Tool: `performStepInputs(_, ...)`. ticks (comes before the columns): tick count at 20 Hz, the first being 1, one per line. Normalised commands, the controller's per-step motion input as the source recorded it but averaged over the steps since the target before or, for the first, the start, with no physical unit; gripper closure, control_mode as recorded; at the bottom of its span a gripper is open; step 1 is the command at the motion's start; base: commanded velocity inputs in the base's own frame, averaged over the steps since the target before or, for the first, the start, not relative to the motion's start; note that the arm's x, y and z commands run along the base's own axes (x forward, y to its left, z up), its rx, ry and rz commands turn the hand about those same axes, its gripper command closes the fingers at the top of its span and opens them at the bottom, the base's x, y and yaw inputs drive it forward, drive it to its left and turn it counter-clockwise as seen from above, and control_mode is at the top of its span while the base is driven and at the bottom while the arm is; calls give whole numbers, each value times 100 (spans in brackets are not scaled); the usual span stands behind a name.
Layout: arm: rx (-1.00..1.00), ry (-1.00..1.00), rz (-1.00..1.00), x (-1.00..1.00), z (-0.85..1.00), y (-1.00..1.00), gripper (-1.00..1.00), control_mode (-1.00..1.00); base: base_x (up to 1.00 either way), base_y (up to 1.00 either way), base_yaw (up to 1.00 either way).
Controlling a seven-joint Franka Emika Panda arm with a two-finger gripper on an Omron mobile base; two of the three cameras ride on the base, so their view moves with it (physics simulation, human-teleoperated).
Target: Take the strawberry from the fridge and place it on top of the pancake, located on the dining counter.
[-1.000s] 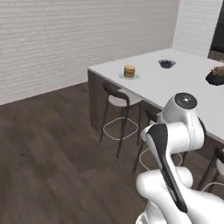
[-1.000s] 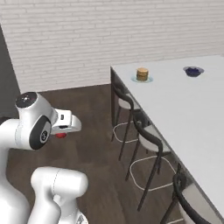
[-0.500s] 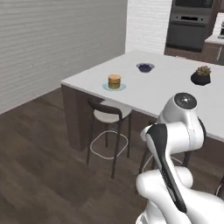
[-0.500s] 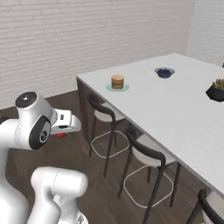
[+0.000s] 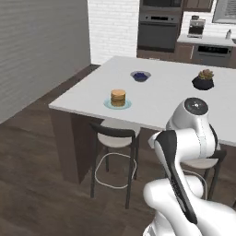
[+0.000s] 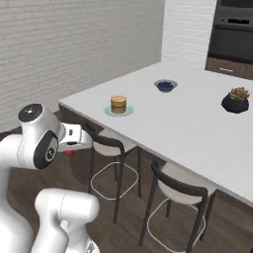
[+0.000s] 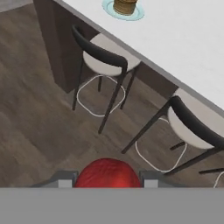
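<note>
Gripper point(image 7: 108, 186) pinching the strawberry point(image 7: 108, 173), held high over the floor. Pancake point(image 7: 125, 6) well ahead of the hand on dining counter point(image 7: 183, 39), stools point(image 7: 103, 57) between.

— What does the arm point(image 5: 184, 152) look like?

— Glossy white, built of fat rounded segments with smooth shells. A dark, nearly black band curves along one link, and each joint ends in a round dark-grey cap with a small pale dot at its centre.

— And the hand point(image 6: 74, 140)?

— A boxy white block with a grey panel on its face. Its finger tips point(image 7: 65, 179) are small, squarish and grey.
</note>
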Motion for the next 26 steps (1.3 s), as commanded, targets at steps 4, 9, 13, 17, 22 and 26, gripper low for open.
performStepInputs(4, 0, 0, 0, 0, 0, 0, 100, 100, 73, 100, -48)
performStepInputs(9, 0, 0, 0, 0, 0, 0, 100, 100, 76, 100, -50)
performStepInputs(13, 0, 0, 0, 0, 0, 0, 100, 100, 62, 82, -60)
performStepInputs(17, 0, 0, 0, 0, 0, 0, 100, 100, 52, 69, -65)
performStepInputs(22, 0, 0, 0, 0, 0, 0, 100, 100, 54, 87, -47)
performStepInputs(26, 0, 0, 0, 0, 0, 0, 100, 100, 44, 59, -21)
